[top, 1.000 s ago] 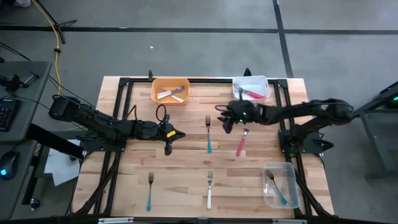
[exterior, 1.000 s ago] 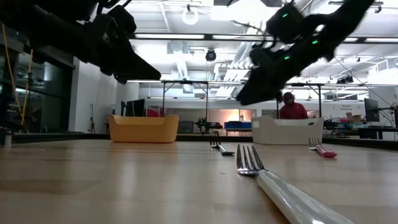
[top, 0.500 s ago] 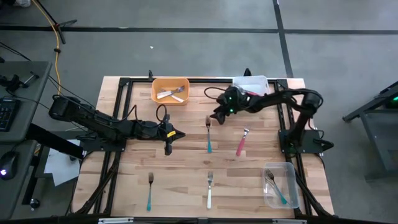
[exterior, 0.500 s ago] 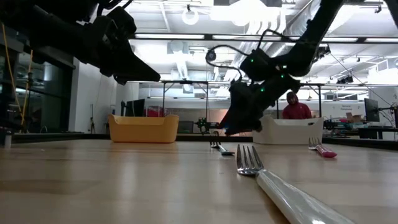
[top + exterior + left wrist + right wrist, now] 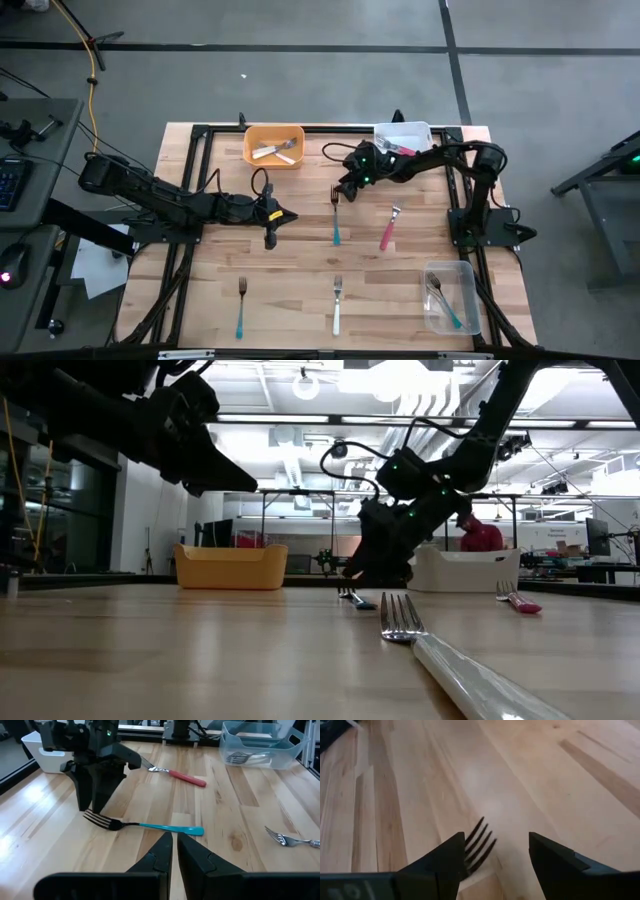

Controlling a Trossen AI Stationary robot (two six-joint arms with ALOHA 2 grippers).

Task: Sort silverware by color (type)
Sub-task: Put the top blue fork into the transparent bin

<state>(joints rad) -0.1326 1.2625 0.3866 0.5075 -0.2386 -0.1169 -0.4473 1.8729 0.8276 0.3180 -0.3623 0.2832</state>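
your right gripper [image 5: 338,190] is down low over the head of the teal-handled fork [image 5: 336,222] in the middle of the table [image 5: 300,290]. its fingers are spread wide with nothing between them. in the right wrist view the fork's tines [image 5: 479,845] show in the gap between the two dark fingers [image 5: 445,857], closer to one finger than the other, so you are not quite centred on it.

the relation that matters: the fork's long axis runs away from that gripper toward the near edge of the table. the metal head is right under the fingertips and the teal handle trails off beyond them. from the left wrist view the right gripper [image 5: 97,780] stands just above the tines, apparently not touching them, though that is hard to confirm.

your left gripper [image 5: 270,238] hangs beside the same fork, off to the side of its handle, fingers pressed together and carrying nothing. it is near, but the right one is plainly nearer and already lined up.

the pink-handled fork [image 5: 387,232] lies just beyond the teal one on the right arm's side. the clear bin [image 5: 470,300] that already holds teal forks sits well back toward the near corner on that side.
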